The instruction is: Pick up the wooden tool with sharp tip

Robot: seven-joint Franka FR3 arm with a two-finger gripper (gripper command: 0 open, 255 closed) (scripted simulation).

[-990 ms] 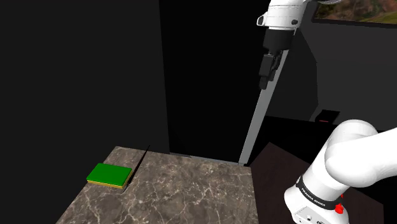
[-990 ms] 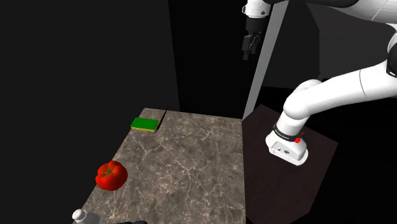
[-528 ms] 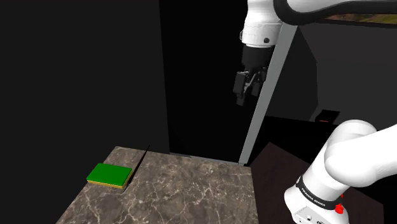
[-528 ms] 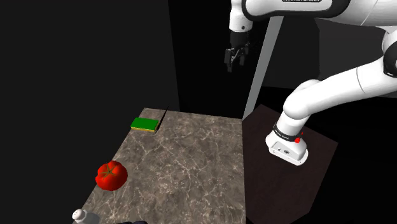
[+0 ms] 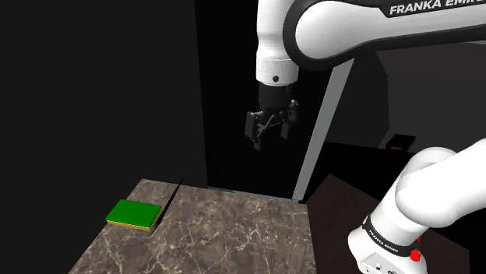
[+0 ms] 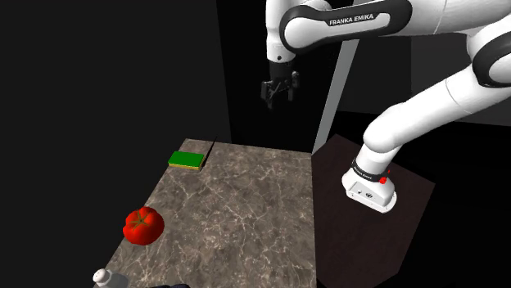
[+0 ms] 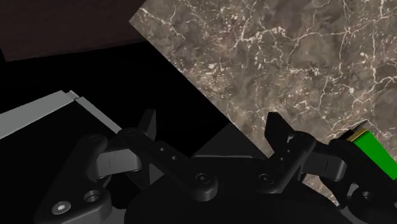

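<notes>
Your black fingers (image 7: 283, 143) are hanging apart, well above the thin dark pointed stick (image 5: 172, 197). It's looking light and brittle; aim for mid-shaft.

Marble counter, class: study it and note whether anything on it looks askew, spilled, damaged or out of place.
Nothing looks spilled or damaged. One oddity: the thin dark tool beside the green pad has its tip seemingly poking just past the marble counter's back edge. The red tomato sits close to a side edge.
</notes>
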